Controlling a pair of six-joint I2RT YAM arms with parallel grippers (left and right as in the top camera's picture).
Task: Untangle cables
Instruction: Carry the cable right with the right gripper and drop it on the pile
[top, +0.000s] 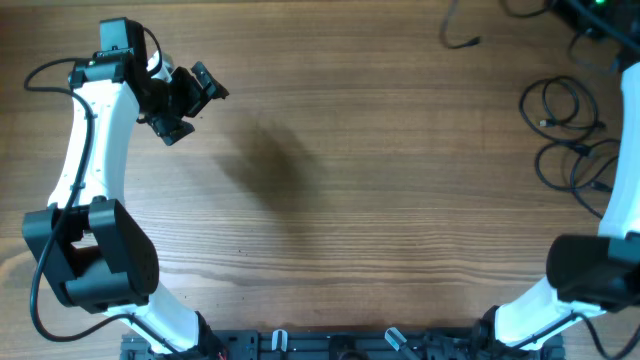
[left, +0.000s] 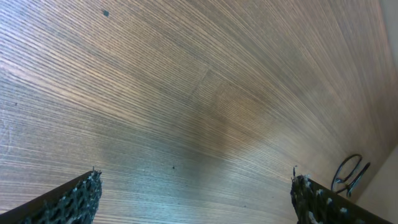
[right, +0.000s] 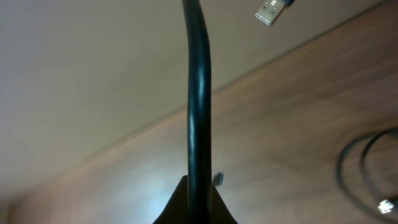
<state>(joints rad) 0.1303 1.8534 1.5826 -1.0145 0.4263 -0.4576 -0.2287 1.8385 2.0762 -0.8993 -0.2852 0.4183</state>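
Left claw hovers wide open above the far-left desk. Right claw grips one cable upright.

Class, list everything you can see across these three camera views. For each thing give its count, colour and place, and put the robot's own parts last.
table: one, brown wood grain, fills the overhead view.
loose cables: several, exact count unclear, black, looped along the table's right side and far right corner.
held cable: one, black, rising from between the right gripper's fingers.
USB plug: one, silver-tipped, hanging at the top of the right wrist view.
left arm: one, white with black joints, left side of the table.
right arm: one, white with black joints, right edge.
left gripper: one, black, open and empty, far left.
right gripper: one, dark, shut on the held cable.
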